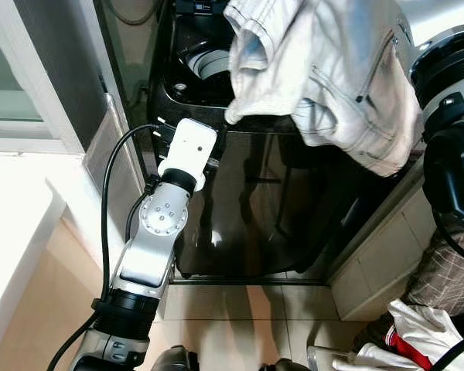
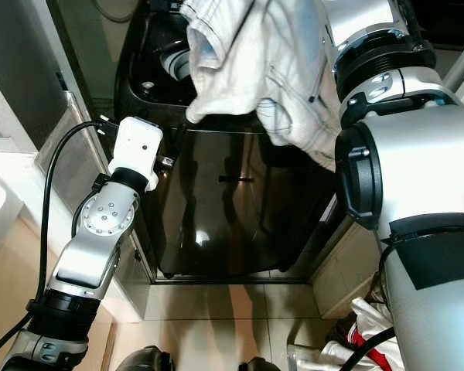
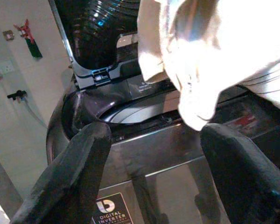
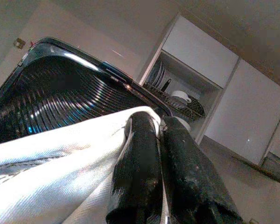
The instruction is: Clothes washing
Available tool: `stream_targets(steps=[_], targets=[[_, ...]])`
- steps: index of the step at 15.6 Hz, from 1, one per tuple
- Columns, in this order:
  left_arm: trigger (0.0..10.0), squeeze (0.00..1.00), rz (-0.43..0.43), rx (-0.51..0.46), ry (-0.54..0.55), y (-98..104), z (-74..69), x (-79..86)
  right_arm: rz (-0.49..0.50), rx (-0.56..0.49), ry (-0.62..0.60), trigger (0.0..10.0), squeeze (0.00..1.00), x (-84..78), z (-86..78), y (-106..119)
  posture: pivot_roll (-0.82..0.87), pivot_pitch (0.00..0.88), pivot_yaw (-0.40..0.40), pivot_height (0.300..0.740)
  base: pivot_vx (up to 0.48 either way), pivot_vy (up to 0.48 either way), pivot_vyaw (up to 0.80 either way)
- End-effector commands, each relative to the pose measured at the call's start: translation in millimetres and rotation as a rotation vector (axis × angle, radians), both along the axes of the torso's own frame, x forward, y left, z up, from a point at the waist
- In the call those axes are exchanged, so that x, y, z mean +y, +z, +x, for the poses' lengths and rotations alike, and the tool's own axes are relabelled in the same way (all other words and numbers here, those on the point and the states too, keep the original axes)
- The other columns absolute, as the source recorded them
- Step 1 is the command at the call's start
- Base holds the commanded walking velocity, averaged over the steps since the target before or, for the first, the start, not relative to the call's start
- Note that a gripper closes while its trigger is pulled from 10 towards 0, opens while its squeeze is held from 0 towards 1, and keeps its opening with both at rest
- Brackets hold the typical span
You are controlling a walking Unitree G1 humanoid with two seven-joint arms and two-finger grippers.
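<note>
Tiled floor [image 1: 240,309] below. Pile of laundry, white with red and checked cloth [image 1: 417,340], at lower right. Dish rack with plates [image 4: 175,100] in open white cupboard [image 4: 200,60]. Wall socket [image 3: 2,69].
</note>
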State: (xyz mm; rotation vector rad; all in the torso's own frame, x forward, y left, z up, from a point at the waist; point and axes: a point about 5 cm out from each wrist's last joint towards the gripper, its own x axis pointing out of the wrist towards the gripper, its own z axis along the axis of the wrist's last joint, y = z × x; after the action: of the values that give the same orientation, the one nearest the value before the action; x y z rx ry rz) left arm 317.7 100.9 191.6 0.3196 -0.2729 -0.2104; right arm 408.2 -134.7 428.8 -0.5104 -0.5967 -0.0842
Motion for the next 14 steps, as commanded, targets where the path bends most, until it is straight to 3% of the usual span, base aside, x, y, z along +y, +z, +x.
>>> stream_targets(steps=[1,8,9,10,12,14], targets=[[10.0,0.00,0.006,-0.009,-0.002,2.6,0.2,-1.9,0.001,-0.093,0.016,0.0,0.00,3.6,-11.0,28.6,0.03,0.000,-0.058,0.740,0.000,0.000,0.00],[10.0,0.00,-0.005,-0.009,-0.012,3.3,-0.7,-2.7,-0.015,-0.084,0.005,0.0,0.00,6.0,-9.9,26.4,0.04,0.000,-0.062,0.740,0.000,0.000,0.00],[10.0,0.00,-0.001,0.003,-0.054,0.1,-17.7,-5.4,0.256,-0.013,0.057,0.0,0.00,-20.8,0.6,-7.9,0.13,0.000,-0.141,0.740,0.000,0.000,0.00],[10.0,0.00,-0.005,0.004,-0.044,-0.4,-20.1,-3.0,0.294,-0.035,0.062,0.0,0.00,-30.9,1.0,-19.1,0.13,0.000,-0.139,0.740,0.000,0.000,0.00],[10.0,0.00,-0.013,0.004,-0.045,-1.7,-23.3,2.6,0.259,-0.154,-0.021,0.0,0.00,-57.6,-5.5,-61.6,0.09,0.000,-0.119,0.740,0.000,0.000,0.00],[10.0,0.00,-0.005,0.011,-0.069,-3.7,-23.3,3.0,0.234,-0.219,-0.031,0.0,0.00,-62.9,-18.9,-90.5,0.05,0.000,-0.093,0.740,0.000,0.000,0.00]])
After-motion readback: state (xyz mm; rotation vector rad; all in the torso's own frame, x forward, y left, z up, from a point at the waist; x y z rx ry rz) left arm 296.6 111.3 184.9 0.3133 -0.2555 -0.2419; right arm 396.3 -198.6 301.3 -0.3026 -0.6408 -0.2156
